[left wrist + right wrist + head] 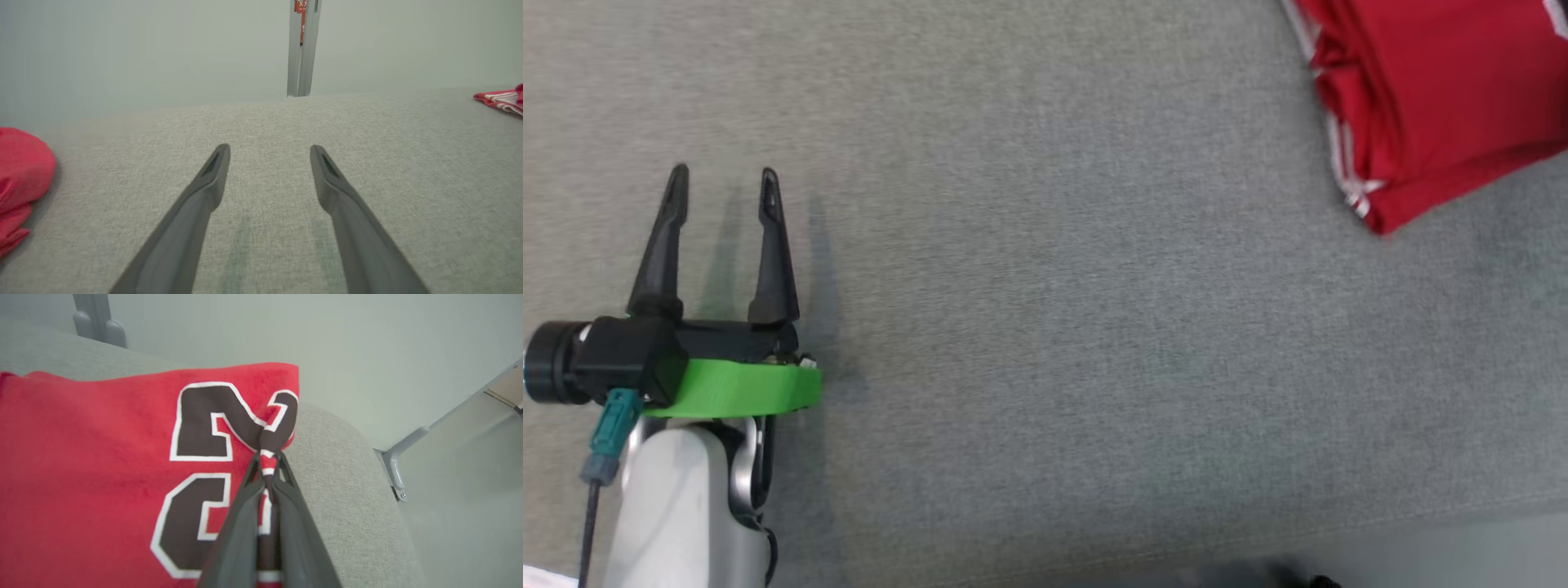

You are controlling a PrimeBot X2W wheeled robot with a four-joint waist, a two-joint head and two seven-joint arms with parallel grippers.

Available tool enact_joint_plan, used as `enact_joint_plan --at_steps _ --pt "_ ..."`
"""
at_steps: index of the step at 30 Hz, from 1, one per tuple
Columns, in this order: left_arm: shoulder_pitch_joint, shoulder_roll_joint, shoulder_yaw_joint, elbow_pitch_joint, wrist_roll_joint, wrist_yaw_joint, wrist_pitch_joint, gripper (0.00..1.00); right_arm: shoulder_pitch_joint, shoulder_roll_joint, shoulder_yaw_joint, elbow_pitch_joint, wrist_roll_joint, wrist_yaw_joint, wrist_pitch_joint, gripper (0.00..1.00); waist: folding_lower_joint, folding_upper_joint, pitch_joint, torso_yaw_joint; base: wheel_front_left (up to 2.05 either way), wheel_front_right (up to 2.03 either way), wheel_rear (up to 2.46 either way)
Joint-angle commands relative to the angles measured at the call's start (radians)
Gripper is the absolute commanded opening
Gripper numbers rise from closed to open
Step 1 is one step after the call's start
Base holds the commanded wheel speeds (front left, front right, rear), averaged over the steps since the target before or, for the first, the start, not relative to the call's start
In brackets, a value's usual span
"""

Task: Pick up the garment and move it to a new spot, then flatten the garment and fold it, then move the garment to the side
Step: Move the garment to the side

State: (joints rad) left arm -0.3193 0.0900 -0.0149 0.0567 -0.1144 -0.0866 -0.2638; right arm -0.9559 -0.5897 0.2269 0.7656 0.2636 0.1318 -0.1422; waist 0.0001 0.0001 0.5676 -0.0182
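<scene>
Nearest you, at the near left, your left gripper (723, 174) hangs over the grey upholstered surface (1054, 327) with its two dark fingers spread wide and nothing between them. Its green collar and pale forearm run off the near edge of the head view. The fabric around and ahead of it is bare grey weave, with the fingers' faint shadows just beside them.

In the left wrist view, a bunched red cloth (20, 179) lies on the surface off to the left of that gripper, well apart from the fingers.

Farther off, at the far right, the red jersey (1437, 98) lies folded in layers, white trim showing along its left edge. Your right gripper (269, 459) has its fingers pinched tight on a tuck of that jersey, right at the dark, white-outlined numerals, close to the rounded edge of the surface.

Beyond everything, a grey metal post (302, 49) stands against the pale wall at the far edge.
</scene>
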Motion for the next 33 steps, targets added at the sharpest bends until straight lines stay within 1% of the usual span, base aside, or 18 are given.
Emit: enact_joint_plan --at_steps 1,6,11,18,22,23,24,27,29,33 --pt "-0.025 0.019 0.005 -0.017 0.009 0.003 0.000 1.00 -0.031 -0.024 -0.008 -0.012 0.019 -0.002 0.000 0.00 -0.0001 -0.0001 0.110 -0.112 0.00 0.00 0.00" --pt "-0.021 0.045 0.016 -0.071 0.023 0.011 0.000 1.00 -0.080 -0.088 -0.010 -0.043 0.058 -0.002 0.008 0.00 -0.0001 -0.0001 0.144 -0.169 0.00 0.00 0.00" --pt "-0.022 0.059 0.010 -0.115 0.033 0.014 0.013 1.00 -0.117 -0.142 0.002 -0.072 0.075 -0.002 0.022 0.00 -0.0001 -0.0001 0.159 -0.185 0.00 0.00 0.00" --pt "0.004 0.064 0.013 -0.160 0.027 0.026 0.026 1.00 -0.176 -0.165 0.010 -0.077 0.082 -0.002 0.050 0.00 -0.0001 -0.0001 0.163 -0.178 0.00 0.00 0.00" --pt "0.012 0.067 0.013 -0.175 0.022 0.030 0.028 1.00 -0.214 -0.168 0.025 -0.038 0.060 -0.002 0.074 0.00 -0.0001 -0.0001 0.165 -0.169 0.00 0.00 0.00" --pt "0.012 0.067 0.012 -0.175 0.021 0.031 0.027 1.00 -0.221 -0.168 0.028 -0.027 0.055 -0.002 0.080 0.42 -0.0001 -0.0001 0.164 -0.166 0.00 0.00 0.00" --pt "0.014 0.065 0.009 -0.172 0.020 0.032 0.026 1.00 -0.230 -0.165 0.025 -0.014 0.052 -0.002 0.083 1.00 -0.0001 -0.0001 0.160 -0.162 0.00 0.00 0.00" --pt "0.019 0.060 0.009 -0.162 0.014 0.035 0.023 1.00 -0.244 -0.155 0.017 0.005 0.033 -0.002 0.063 1.00 -0.0001 -0.0001 0.143 -0.152 0.00 0.00 0.00" --pt "0.026 0.056 0.009 -0.145 0.008 0.037 0.018 1.00 -0.242 -0.150 0.030 0.015 0.019 -0.002 0.038 1.00 -0.0001 -0.0001 0.120 -0.143 0.00 0.00 0.00" --pt "0.042 0.039 0.007 -0.103 -0.012 0.037 0.008 1.00 -0.212 -0.129 0.052 0.012 0.007 -0.002 -0.030 1.00 -0.0001 -0.0001 0.047 -0.115 0.00 0.00 0.00"
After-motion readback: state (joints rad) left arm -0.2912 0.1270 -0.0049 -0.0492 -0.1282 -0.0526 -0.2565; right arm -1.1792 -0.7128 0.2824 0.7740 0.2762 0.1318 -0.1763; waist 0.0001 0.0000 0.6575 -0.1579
